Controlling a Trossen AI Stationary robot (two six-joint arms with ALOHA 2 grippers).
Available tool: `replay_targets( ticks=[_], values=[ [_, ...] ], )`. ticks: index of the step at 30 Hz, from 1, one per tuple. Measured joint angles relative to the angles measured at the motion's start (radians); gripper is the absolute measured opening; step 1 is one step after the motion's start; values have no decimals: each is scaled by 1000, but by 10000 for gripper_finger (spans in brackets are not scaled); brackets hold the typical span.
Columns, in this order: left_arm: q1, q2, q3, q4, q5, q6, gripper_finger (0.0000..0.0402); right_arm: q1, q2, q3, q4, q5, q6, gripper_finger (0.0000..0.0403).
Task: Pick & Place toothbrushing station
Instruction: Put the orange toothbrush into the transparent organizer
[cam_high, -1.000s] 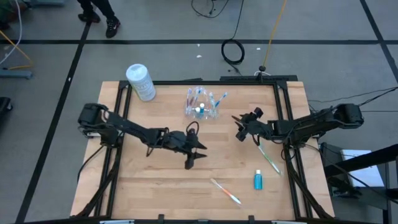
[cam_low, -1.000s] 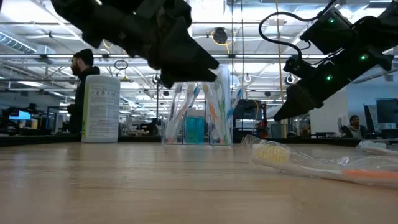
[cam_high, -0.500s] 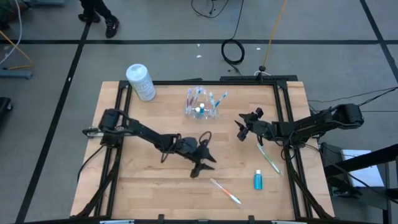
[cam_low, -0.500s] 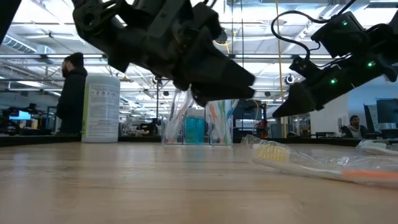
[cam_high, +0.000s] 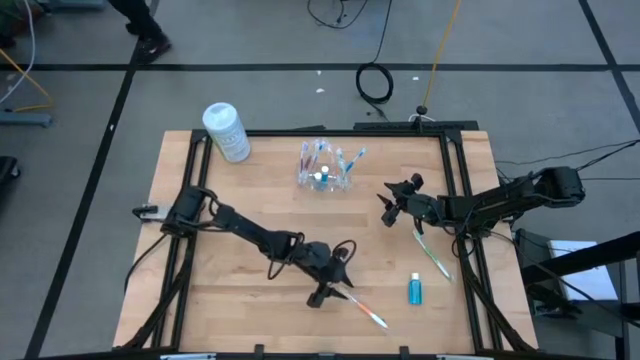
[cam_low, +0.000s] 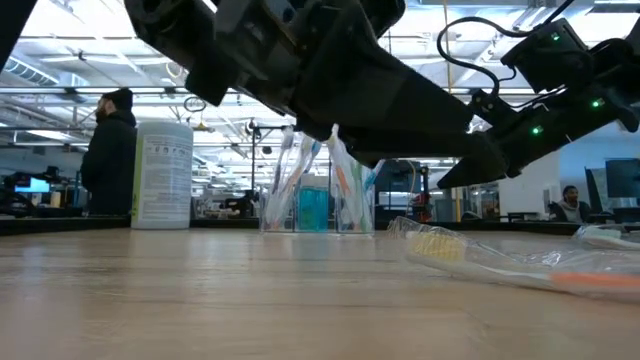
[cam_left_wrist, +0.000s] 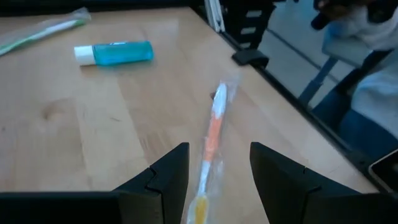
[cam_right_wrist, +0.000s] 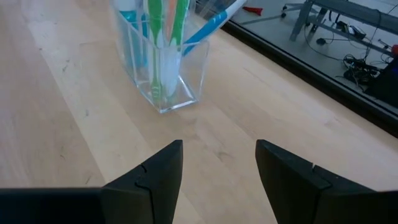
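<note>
We see the left tool (cam_high: 331, 290) fingers apart over a wrapped orange toothbrush (cam_left_wrist: 211, 143); right tool (cam_high: 386, 208) fingers apart, facing the clear toothbrushing station (cam_high: 325, 176) at the surface's (cam_high: 230, 300) far edge

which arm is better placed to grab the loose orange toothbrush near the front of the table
Left. The left gripper hangs open right over the wrapped orange toothbrush, which lies between its jaws. The right gripper waits farther back, facing the clear holder.

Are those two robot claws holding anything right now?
No. The left gripper hangs open over the wrapped orange toothbrush without gripping it, and the right gripper waits open near the clear toothbrush holder. Both sets of jaws are empty.
</note>
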Motion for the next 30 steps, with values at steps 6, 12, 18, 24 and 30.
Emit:
replay_targets(
  ticks=[6, 12, 18, 24, 30],
  values=[
    [-38, 0, 0, -86, -153, 17, 175, 0, 0, 0, 3, -107, 1, 196],
    [-46, 0, 0, -139, -187, 19, 175, 0, 0, 0, 2, -174, 4, 196],
    [-51, 0, 0, -140, -182, 18, 175, 0, 0, 0, 3, -176, 4, 196],
    [-50, 0, 0, -154, -182, 17, 175, 0, 0, 0, 3, -176, 4, 196],
    [-49, 36, 0, -122, -180, 27, 175, 0, 0, 0, 2, -175, 4, 196]
  ],
)
